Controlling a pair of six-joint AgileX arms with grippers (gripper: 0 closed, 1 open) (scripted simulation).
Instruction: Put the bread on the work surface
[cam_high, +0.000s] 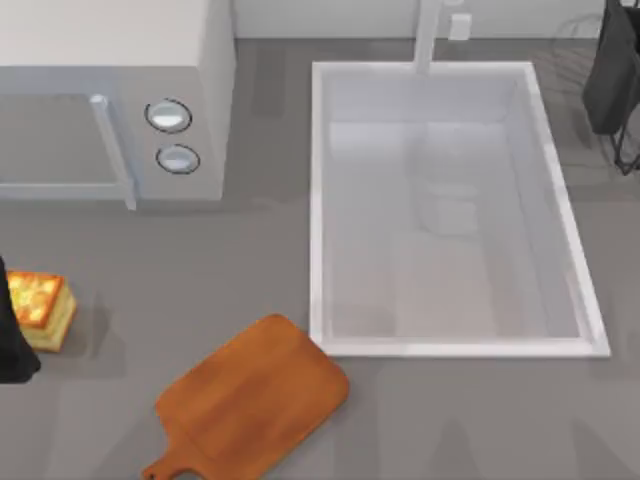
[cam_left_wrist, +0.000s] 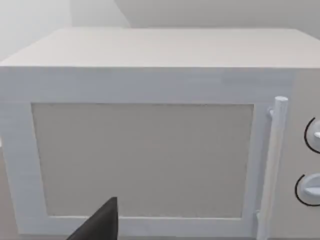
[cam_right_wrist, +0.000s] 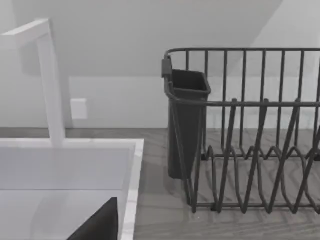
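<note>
The bread (cam_high: 40, 308), a small thick slice with a toasted orange-gold top and pale yellow sides, lies on the grey countertop at the far left. My left arm (cam_high: 9, 335) is a dark shape at the left edge, right beside the bread on its left. The work surface (cam_high: 255, 398), an orange-brown wooden paddle board with a short handle, lies flat near the front, right of the bread and apart from it, and nothing rests on it. My right arm (cam_high: 612, 70) is out of the top camera's view, far from both.
A white microwave (cam_high: 110, 100) stands at the back left, its door and handle (cam_left_wrist: 272, 165) facing my left wrist camera. A white sink (cam_high: 560, 215) with a faucet (cam_right_wrist: 50, 85) fills the middle right. A dark wire dish rack (cam_right_wrist: 250, 130) stands at the back right.
</note>
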